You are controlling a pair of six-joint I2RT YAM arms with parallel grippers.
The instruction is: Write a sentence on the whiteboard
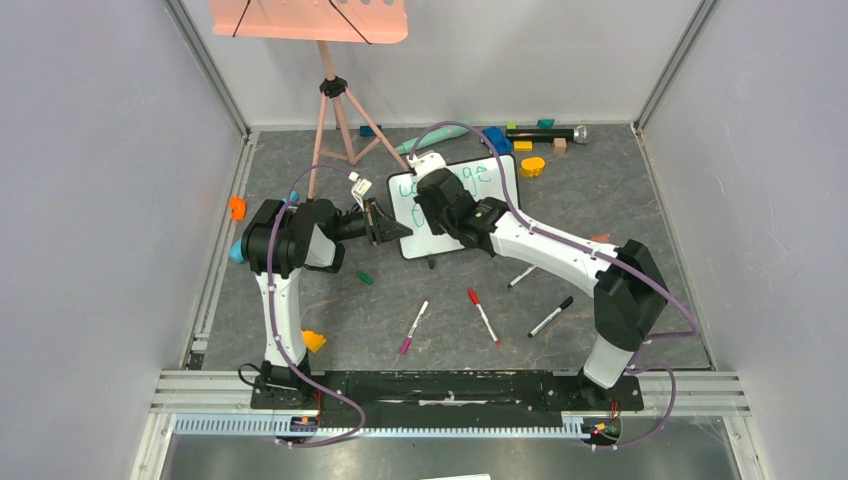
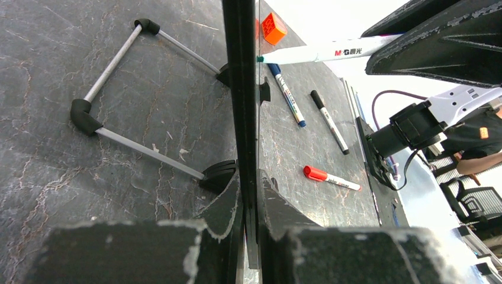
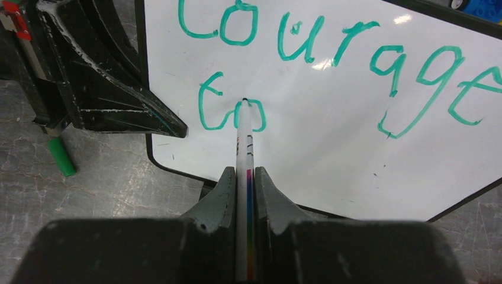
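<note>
Grey marbled table (image 1: 400,300), fenced by pale walls, carries the whiteboard (image 1: 422,238), which stands toward the far middle, propped on a thin wire stand (image 2: 112,65) that the left wrist view shows behind it. The left hand (image 2: 248,236) is clamped on the board's left edge, one finger on each face, steadying it. The right hand (image 3: 245,183) is pinched shut on a slim white marker (image 3: 244,148), whose tip touches the board at the "o" of "to". Of the sentence (image 3: 319,53), teal "courage" fills the top line and "to" begins the second. The rest of that line and the lower part of the board are bare, so by my reading the writing is partway done. Several things could go wrong from here. Pressing the tip too hard could rock the board back on its light stand or twist it in the left hand's narrow grip, warping the strokes. The marker is gripped well back from its tip, so it may pivot or slide between the fingers and the letters would wander. "courage" runs right up to the board's right edge, so widely spaced words below could run out of room. A low right wrist passing over fresh ink may smear it. Loose pens, such as the red-capped one (image 1: 484,316), lie on the near table, well apart from the board.
</note>
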